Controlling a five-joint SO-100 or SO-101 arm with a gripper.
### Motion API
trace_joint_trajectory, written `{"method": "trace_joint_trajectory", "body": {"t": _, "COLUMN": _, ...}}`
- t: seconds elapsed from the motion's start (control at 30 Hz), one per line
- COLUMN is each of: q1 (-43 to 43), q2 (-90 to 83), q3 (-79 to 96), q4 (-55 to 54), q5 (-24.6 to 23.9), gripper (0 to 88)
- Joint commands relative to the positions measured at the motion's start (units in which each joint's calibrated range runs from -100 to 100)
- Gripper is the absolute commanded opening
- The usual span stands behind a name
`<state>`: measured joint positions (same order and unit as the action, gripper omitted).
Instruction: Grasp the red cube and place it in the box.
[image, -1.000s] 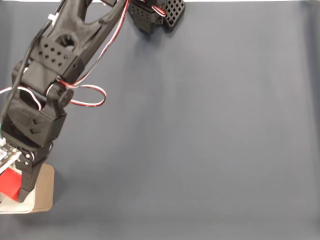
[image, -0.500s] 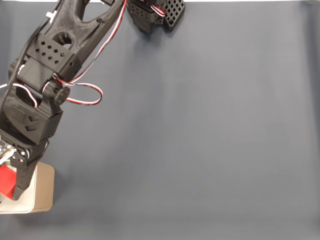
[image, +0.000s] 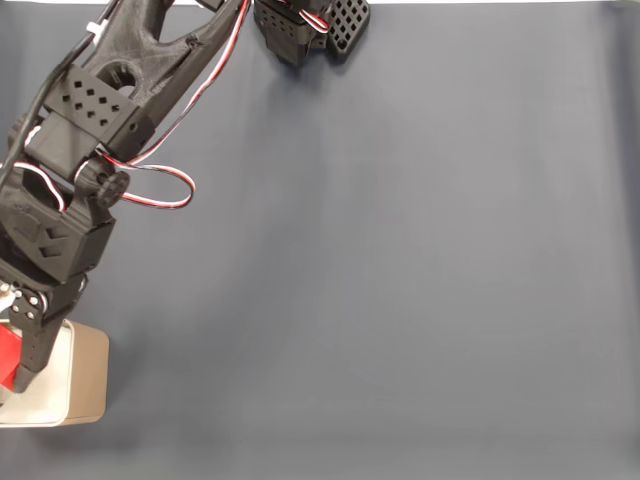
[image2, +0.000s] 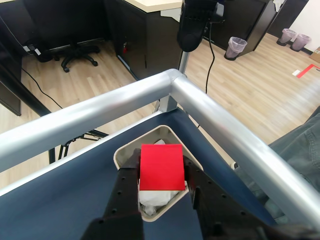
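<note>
We see the cube (image2: 161, 166), bright red w/ flat matte faces, pinched between the jaws of the gripper (image2: 161, 176), right over the box (image2: 127, 150). Wrist view shows white crinkled lining under it; fixed view shows just a red sliver (image: 7, 355) at left edge. Arm (image: 85, 150) slants down-left across the table (image: 400, 280).

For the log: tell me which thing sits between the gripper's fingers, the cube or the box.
The red cube. The gripper holds it between both fingers, above the box, which sits open on the table underneath.
</note>
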<state>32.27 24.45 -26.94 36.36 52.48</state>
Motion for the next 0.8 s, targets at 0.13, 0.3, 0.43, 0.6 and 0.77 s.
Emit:
{"method": "trace_joint_trajectory", "body": {"t": 0.13, "q1": 0.61, "q2": -1.4, "q3": -2.98, "q4": -1.6, "q5": -0.05, "gripper": 1.4}}
{"method": "trace_joint_trajectory", "body": {"t": 0.3, "q1": 0.54, "q2": -1.48, "q3": -2.98, "q4": -1.6, "q5": 0.0, "gripper": 1.4}}
{"method": "trace_joint_trajectory", "body": {"t": 0.43, "q1": 0.33, "q2": -1.57, "q3": -2.98, "q4": -1.6, "q5": 0.05, "gripper": 1.5}}
{"method": "trace_joint_trajectory", "body": {"t": 0.6, "q1": 0.19, "q2": -2.09, "q3": -2.98, "q4": -1.36, "q5": 0.05, "gripper": 28.0}}
{"method": "trace_joint_trajectory", "body": {"t": 0.77, "q1": 0.05, "q2": -2.44, "q3": -4.17, "q4": -1.11, "q5": -1.27, "gripper": 49.3}}
